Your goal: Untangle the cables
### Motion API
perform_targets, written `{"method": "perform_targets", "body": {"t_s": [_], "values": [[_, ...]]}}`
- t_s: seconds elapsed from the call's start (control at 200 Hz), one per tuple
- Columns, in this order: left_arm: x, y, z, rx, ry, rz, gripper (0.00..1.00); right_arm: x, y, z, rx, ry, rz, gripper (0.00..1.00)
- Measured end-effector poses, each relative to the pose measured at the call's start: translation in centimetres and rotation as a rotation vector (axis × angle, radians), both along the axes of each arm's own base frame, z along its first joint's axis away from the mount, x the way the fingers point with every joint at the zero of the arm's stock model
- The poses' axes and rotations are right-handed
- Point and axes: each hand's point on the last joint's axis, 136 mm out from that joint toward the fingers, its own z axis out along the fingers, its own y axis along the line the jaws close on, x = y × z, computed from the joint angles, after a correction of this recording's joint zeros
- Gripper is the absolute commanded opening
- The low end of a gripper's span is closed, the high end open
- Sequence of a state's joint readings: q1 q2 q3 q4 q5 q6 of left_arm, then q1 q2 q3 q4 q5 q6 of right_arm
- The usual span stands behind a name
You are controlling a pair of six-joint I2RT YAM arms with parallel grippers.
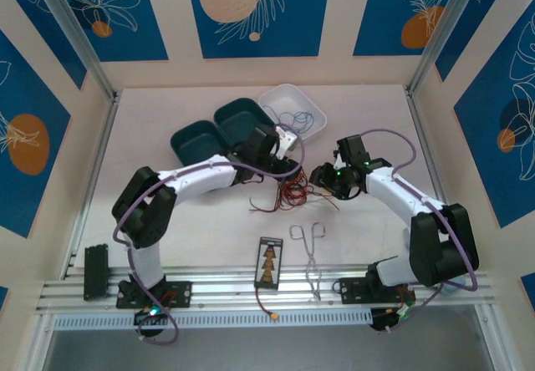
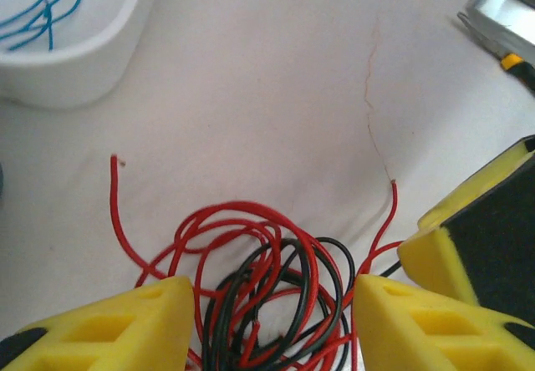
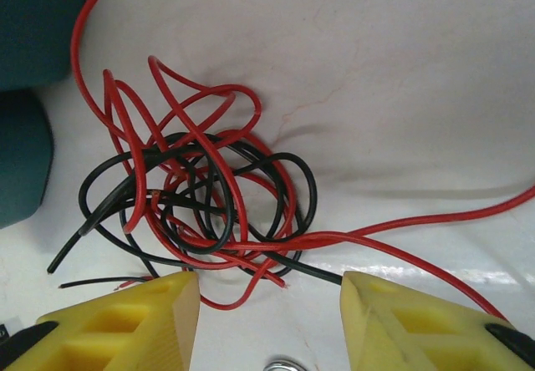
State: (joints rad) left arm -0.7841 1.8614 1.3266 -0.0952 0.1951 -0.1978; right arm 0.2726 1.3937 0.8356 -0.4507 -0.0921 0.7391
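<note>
Yellow-fingered left gripper (image 2: 263, 325) and right gripper (image 3: 267, 321) both stand open over the tabletop (image 1: 201, 229). Teal trays (image 1: 192, 141) and white tray (image 1: 276, 99) sit behind. Between the grippers, red-black cables (image 3: 201, 195) lie in a round knot with ends splaying every way. Forceps (image 1: 312, 262) lie nearer.

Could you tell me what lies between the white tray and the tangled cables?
Bare table, seen in the left wrist view between the tray and the cables.
</note>
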Motion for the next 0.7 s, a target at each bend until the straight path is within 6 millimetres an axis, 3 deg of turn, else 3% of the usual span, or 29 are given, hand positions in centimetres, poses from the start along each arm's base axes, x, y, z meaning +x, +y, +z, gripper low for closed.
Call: {"method": "perform_targets", "body": {"t_s": [0.105, 0.25, 0.335, 0.47, 0.7], "values": [[0.4, -0.6, -0.9, 0.034, 0.005, -0.031, 0.45, 0.2, 0.3, -0.2, 0.014, 0.001, 0.007, 0.48], [0.1, -0.5, -3.5, 0.093, 0.048, -0.051, 0.42, 0.3, 0.6, -0.4, 0.025, 0.007, 0.014, 0.50], [-0.1, -0.3, -4.5, 0.116, 0.064, -0.060, 0.35, 0.4, 0.8, -0.5, 0.035, 0.008, 0.019, 0.52], [-0.1, -0.4, -4.5, 0.119, 0.064, -0.067, 0.27, 0.5, 0.9, -0.9, 0.039, 0.016, 0.022, 0.53], [0.0, -0.5, -4.3, 0.113, 0.060, -0.069, 0.32, 0.7, 1.2, -2.1, 0.032, 0.039, 0.028, 0.53]]}}
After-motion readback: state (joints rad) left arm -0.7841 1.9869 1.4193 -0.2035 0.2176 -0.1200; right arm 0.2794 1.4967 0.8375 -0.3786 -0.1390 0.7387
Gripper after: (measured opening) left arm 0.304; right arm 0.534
